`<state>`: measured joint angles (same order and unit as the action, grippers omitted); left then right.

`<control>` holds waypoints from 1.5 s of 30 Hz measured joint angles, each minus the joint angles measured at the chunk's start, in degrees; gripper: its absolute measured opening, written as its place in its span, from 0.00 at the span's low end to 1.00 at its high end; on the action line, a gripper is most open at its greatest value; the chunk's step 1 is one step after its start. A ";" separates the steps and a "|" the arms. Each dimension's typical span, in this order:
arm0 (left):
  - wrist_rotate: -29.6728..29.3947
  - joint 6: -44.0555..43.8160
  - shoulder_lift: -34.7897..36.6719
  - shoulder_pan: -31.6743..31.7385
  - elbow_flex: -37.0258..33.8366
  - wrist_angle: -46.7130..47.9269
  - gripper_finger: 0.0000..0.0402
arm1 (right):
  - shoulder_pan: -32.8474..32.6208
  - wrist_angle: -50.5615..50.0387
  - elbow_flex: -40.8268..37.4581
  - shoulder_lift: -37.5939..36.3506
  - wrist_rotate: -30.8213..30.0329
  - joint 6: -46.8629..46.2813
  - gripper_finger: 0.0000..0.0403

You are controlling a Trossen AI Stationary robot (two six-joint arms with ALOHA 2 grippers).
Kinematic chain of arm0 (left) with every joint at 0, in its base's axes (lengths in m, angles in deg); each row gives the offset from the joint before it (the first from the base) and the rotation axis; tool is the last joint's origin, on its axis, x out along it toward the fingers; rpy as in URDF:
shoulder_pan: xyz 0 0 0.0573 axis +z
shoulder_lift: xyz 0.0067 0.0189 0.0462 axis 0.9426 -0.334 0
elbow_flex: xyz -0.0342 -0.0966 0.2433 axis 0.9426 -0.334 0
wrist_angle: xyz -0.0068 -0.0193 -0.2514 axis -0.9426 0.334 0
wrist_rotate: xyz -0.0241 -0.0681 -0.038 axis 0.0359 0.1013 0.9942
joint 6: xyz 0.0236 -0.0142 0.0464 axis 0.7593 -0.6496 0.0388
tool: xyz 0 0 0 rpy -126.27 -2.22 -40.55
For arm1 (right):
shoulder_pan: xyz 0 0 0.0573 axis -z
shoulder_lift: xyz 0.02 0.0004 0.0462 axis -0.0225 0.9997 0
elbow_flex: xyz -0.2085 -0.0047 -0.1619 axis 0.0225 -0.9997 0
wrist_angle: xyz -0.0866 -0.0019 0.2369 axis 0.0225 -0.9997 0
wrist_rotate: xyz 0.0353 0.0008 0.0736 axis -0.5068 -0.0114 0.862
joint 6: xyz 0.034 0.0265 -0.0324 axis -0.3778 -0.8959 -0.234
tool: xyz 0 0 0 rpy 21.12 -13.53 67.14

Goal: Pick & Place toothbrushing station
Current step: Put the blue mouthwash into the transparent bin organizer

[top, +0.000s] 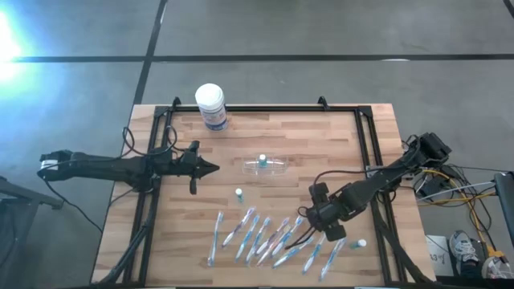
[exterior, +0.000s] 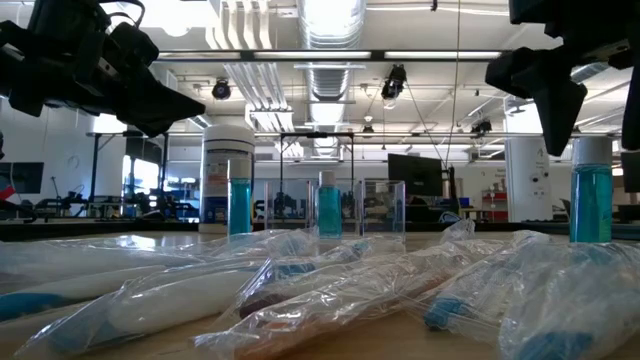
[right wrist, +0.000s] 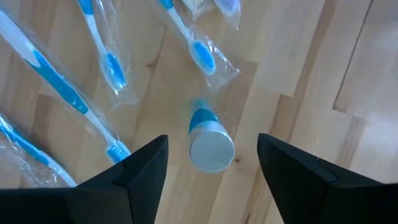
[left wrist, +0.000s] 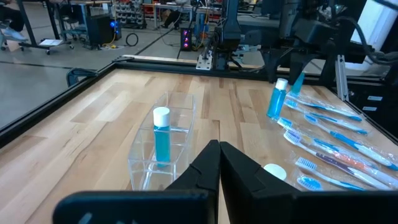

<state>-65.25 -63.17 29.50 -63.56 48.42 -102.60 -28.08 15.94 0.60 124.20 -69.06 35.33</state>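
— Two arms over one bench [top: 321, 140]: what sits at left?

— My left end effector [top: 210, 168], fingers pressed together and holding nothing, hovers pointing toward the toothbrushing station [top: 266, 165].

— And that station?

— Mid-bench, clear plastic, with one small blue bottle [top: 262, 160] upright inside it.

— Farther right?

— Wrapped toothbrushes [top: 269, 238] lie fanned along the near edge. My right end effector [right wrist: 211, 155], fingers spread wide, hangs directly above another blue bottle [right wrist: 208, 140] with a white cap, gripping nothing.

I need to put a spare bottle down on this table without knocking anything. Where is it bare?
Bare wood lies between the white tub and the clear holder, and right of the holder. The near edge is crowded: wrapped toothbrushes, with the open right gripper over them.
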 joint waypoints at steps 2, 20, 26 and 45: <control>0.00 0.00 0.00 -0.01 0.00 0.00 0.03 | 0.00 1.42 -0.87 0.00 0.02 0.00 0.59; 0.00 0.00 0.00 -0.01 0.00 0.02 0.03 | 0.02 2.80 -1.79 0.00 0.35 0.77 0.31; 0.00 0.00 0.00 -0.01 0.00 0.02 0.03 | 0.20 2.71 -1.67 -0.02 0.37 1.57 0.22; 0.00 0.20 0.00 0.01 0.00 0.02 0.04 | 0.94 5.30 0.82 -18.33 0.23 3.49 0.23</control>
<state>-65.25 -62.97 29.50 -63.55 48.42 -102.58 -27.14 21.23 1.42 105.87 -68.83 38.82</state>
